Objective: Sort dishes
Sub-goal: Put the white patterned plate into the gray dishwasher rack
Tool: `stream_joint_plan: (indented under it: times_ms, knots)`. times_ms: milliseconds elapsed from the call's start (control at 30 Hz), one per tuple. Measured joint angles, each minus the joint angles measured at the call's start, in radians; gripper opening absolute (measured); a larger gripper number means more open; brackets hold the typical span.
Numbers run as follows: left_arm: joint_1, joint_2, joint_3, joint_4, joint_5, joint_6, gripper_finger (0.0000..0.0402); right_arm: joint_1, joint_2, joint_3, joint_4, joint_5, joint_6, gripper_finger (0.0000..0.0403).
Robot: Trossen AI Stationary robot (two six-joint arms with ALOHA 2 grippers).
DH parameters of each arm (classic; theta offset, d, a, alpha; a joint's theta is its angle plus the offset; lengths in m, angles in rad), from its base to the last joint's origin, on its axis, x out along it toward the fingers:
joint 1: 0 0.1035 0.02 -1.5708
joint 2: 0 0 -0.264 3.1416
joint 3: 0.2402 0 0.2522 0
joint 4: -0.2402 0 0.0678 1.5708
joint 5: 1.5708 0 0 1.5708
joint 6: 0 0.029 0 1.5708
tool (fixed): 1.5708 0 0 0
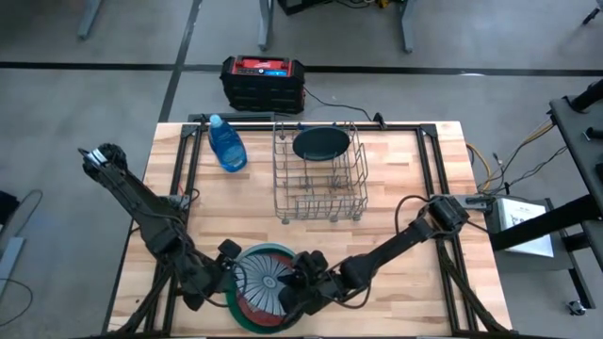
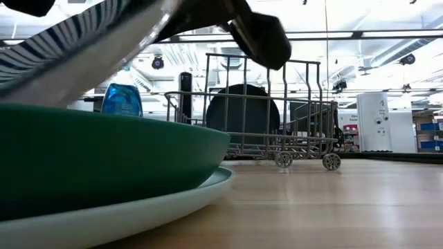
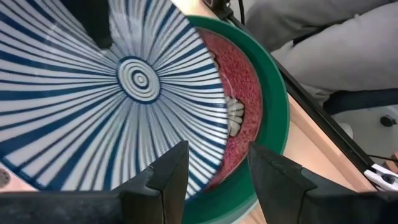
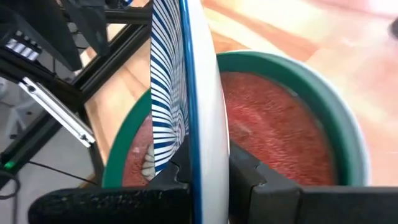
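Glossy round striped plate [image 4: 198, 93] clamped in right gripper [image 4: 202, 177], left gripper [image 3: 217, 168] apart.

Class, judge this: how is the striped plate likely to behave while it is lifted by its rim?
The striped plate looks rigid, so it probably will not flex. The right tool pinches only its thin, glossy rim, so it may slip or swing. It is tilted above the red plate; a drop could chip both.
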Motion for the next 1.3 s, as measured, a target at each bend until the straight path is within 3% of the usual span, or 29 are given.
stream_joint_plan:
  times_ms: [533,867,1100,1300]
  knots:
    - [0.000,-0.015,0.000,-0.001,-0.027,0.058,0.0155,0.007,-0.159,-0.002,-0.241,0.124,-0.083,0.0026]
    - [0.000,-0.019,0.000,-0.031,-0.025,0.059,0.0155,0.004,-0.378,0.001,-0.389,0.264,-0.224,0.0026]
    - [0.000,-0.020,0.000,-0.057,-0.026,0.066,0.0155,-0.030,-0.540,0.002,-0.531,0.502,-0.529,0.0026]
    - [0.001,-0.033,0.000,-0.096,-0.152,0.161,0.0155,-0.201,-0.702,0.000,-0.614,0.496,-0.916,0.0026]
